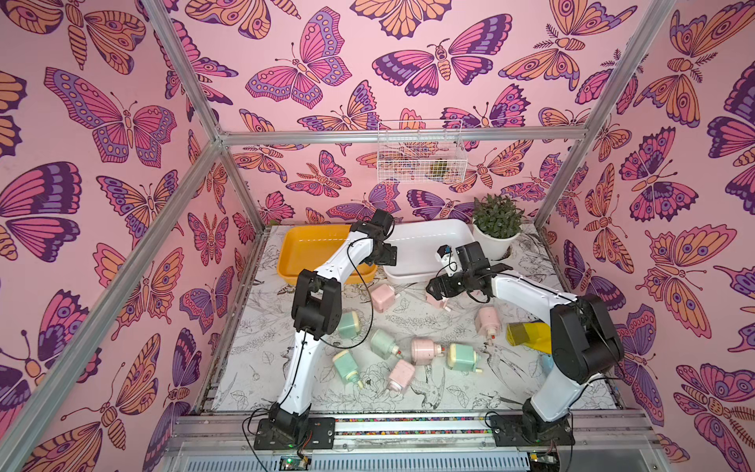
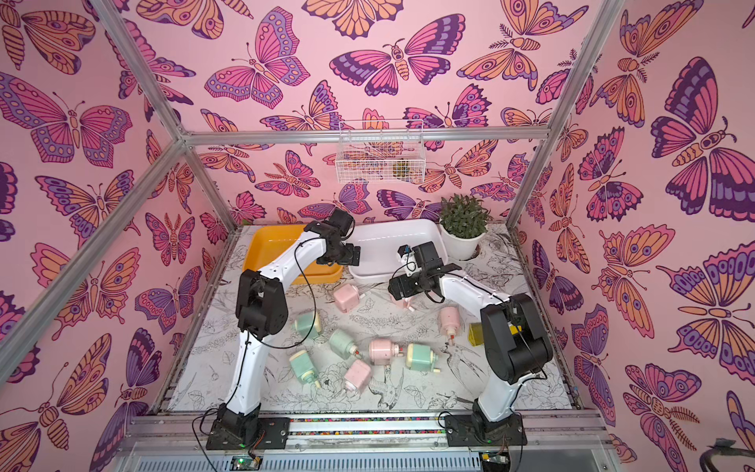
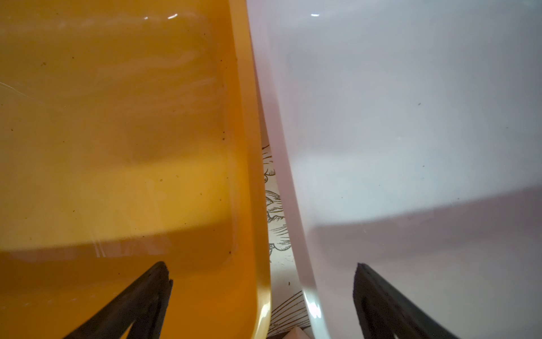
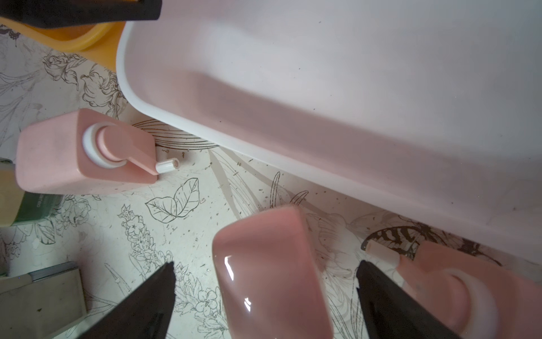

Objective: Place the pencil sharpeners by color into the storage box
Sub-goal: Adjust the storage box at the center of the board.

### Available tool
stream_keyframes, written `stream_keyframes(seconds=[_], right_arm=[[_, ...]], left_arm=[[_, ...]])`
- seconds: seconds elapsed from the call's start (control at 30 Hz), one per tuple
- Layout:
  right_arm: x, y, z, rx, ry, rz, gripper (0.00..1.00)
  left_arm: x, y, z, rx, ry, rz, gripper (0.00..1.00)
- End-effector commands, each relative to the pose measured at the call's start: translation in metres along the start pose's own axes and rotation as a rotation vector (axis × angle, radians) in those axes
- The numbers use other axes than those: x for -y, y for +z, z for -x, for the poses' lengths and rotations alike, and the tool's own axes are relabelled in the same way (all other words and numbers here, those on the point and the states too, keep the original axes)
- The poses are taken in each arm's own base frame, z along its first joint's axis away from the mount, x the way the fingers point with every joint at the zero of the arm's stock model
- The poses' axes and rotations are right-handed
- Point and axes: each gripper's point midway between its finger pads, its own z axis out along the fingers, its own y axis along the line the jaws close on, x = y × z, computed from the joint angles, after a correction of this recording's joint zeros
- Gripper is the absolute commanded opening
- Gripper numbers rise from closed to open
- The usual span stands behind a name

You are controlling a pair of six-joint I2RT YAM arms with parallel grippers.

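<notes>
Patterned tabletop — both pincers gape empty: left pincer over tray rims, right pincer straddling a pink sharpener.

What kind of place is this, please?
Probably a staged robot test cell, not a home: aluminium frame, butterfly wallpaper, and two arms bolted to a rail at the table's front edge.

Walls: pink, printed with purple, magenta and orange butterflies. Table surface: white with black line-drawn flowers, leaves and birds. Far left plastic tray: orange-yellow. Far right plastic tray: white. Boxy plastic pencil sharpeners: pastel pink; mint green with cream ends.
</notes>
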Motion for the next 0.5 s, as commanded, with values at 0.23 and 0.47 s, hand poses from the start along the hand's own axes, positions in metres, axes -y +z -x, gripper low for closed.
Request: stream_keyframes(seconds=[0.23, 0.47], right_arm=[[-0.015, 0.000, -0.008, -0.026, -0.039, 0.055, 0.99], [-0.017, 0.000, -0.012, -0.034, -0.047, 0.068, 0.99]], left_arm=[[-0.045, 0.014, 0.001, -0.030, -0.012, 0.114, 1.00], [-0.041, 0.017, 0.003, -0.047, 0.001, 0.096, 1.00]])
